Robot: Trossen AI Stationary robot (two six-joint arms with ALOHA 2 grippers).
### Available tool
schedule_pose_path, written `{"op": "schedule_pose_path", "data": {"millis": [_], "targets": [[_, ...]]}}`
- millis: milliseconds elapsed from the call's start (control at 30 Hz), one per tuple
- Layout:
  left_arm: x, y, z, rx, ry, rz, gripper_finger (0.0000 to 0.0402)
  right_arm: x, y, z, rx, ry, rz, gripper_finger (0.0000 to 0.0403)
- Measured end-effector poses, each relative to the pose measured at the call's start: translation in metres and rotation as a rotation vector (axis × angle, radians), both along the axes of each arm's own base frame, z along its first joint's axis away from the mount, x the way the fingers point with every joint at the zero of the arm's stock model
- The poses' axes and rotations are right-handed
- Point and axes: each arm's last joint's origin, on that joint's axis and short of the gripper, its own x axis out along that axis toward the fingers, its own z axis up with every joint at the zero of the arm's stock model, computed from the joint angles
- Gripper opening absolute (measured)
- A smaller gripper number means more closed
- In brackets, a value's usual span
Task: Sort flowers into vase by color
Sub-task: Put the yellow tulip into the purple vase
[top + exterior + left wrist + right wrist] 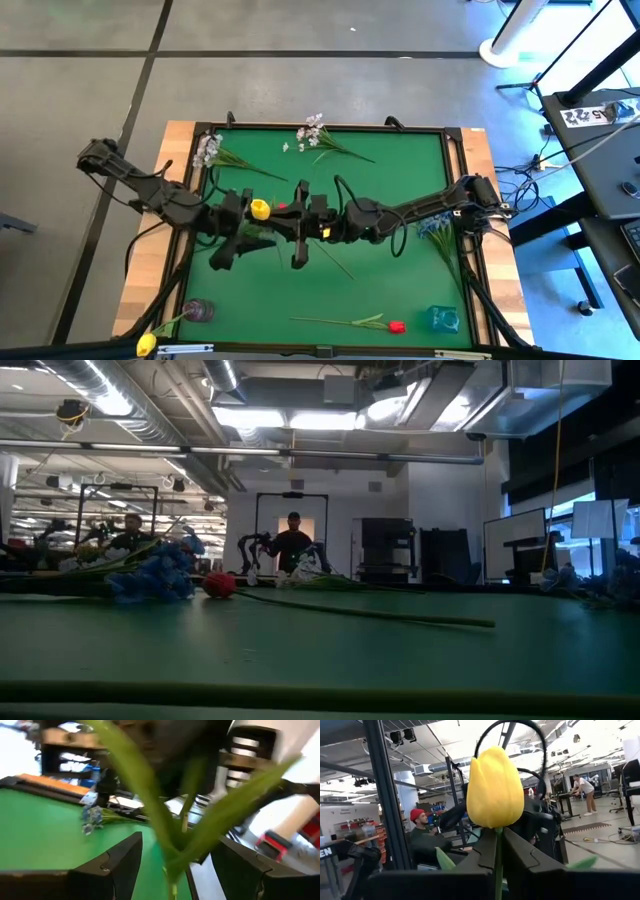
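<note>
— So, where is the yellow tulip [495, 787] now?

— Mid-table, between both grippers. The right gripper [496, 851] is clenched on its stem just under the bloom. The left gripper [172, 865] has the leafy lower stem between its fingers, but I cannot tell if it grips.

— How does the stem lie?

— I cannot tell exactly; it seems to run from the right gripper toward the left one.

— Which vase is nearer?

— The purple vase [199, 311], at the near left, so I judge the left arm suits better.

Yellow tulip [494, 788] upright, stem pinched between dark fingers [482, 851].
</note>
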Motion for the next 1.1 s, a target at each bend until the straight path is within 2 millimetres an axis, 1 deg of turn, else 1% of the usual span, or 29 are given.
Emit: {"op": "schedule_pose_path", "data": {"millis": [100,167,267,367,400,433,533,600,700,833,967,1033,1100], "targets": [[0.002,0.004,0.000,-0.013,0.002,0.020,0.0211,0.000,0.000,0.001,-0.023,-0.006,-0.010,0.0021],[0.003,0.005,0.000,-0.008,0.004,0.010,0.0189,0.000,0.000,0.001,-0.032,-0.006,-0.013,0.0019],[0.004,0.005,-0.001,-0.007,0.010,-0.023,0.0130,0.000,-0.001,0.001,-0.033,-0.006,-0.015,0.0021],[0.004,0.005,-0.001,0.046,0.002,-0.032,0.0046,0.000,-0.001,0.001,-0.034,-0.006,-0.015,0.0036],[0.003,0.005,0.000,0.069,-0.003,-0.032,0.0024,0.000,-0.001,0.001,-0.034,-0.006,-0.015,0.0044],[0.002,0.006,0.001,0.091,-0.007,-0.034,0.0016,0.000,-0.001,0.001,-0.033,-0.006,-0.016,0.0054],[-0.006,0.009,0.006,0.141,-0.036,-0.053,0.0015,0.000,-0.001,0.001,-0.023,-0.004,-0.044,0.0088],[-0.015,0.011,0.009,0.150,-0.039,-0.068,0.0013,0.000,-0.002,0.001,-0.017,-0.002,-0.059,0.0114],[-0.038,0.016,0.015,0.137,-0.041,-0.157,0.0006,-0.001,-0.002,0.003,-0.036,-0.030,-0.077,0.0151],[-0.073,0.022,0.023,0.092,-0.061,-0.365,0.0007,-0.005,0.000,0.009,-0.048,-0.077,-0.104,0.0189],[-0.104,0.026,0.025,0.057,-0.056,-0.536,0.0007,-0.005,-0.001,0.008,-0.023,-0.064,-0.129,0.0208],[-0.114,0.025,0.024,0.054,-0.073,-0.607,0.0007,-0.005,-0.002,0.008,0.028,-0.066,-0.141,0.0209],[-0.122,0.022,0.017,0.064,-0.088,-0.679,0.0007,-0.005,-0.003,0.008,0.069,-0.062,-0.166,0.0208]]}}
